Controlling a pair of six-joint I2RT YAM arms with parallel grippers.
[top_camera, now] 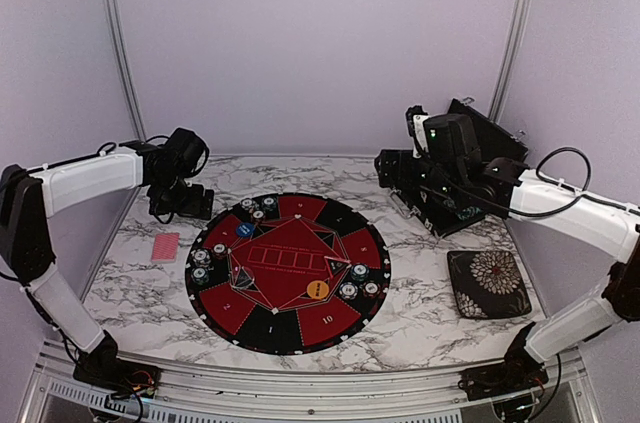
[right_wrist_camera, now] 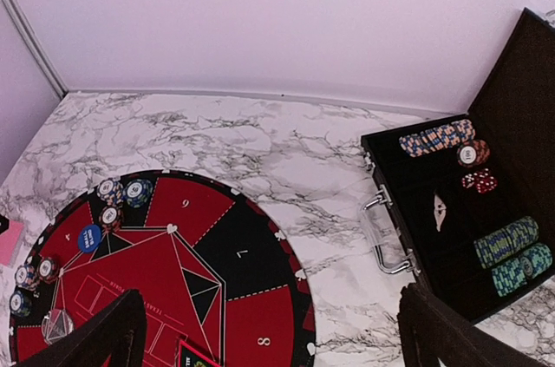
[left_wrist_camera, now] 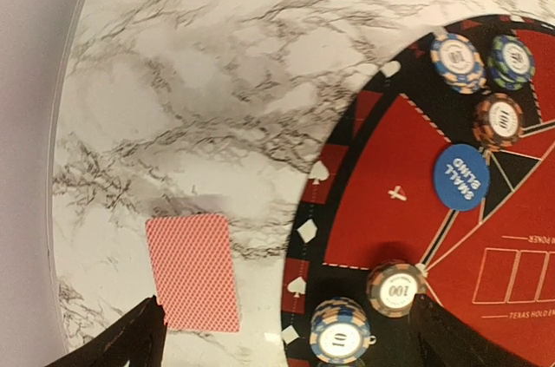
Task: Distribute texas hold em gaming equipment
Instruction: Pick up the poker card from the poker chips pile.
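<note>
Top view: you look down from behind both arms.
Wrist views: each looks past its pincer; both share the round mat [left_wrist_camera: 408,211].

We are reading "SMALL BLIND" on the blue disc [left_wrist_camera: 467,176], "100" on a chip [left_wrist_camera: 398,291] at its seven o'clock, and "10" on the round mat [top_camera: 326,318] at five o'clock.

Open marble [top_camera: 420,303] between round mat [top_camera: 288,273] and patterned tray [top_camera: 488,283]; also behind the mat. Left side narrowed by card [top_camera: 165,246]. Chip stacks [top_camera: 208,263] crowding mat rim. Open case [right_wrist_camera: 460,228] blocking far right corner, seemingly.
</note>
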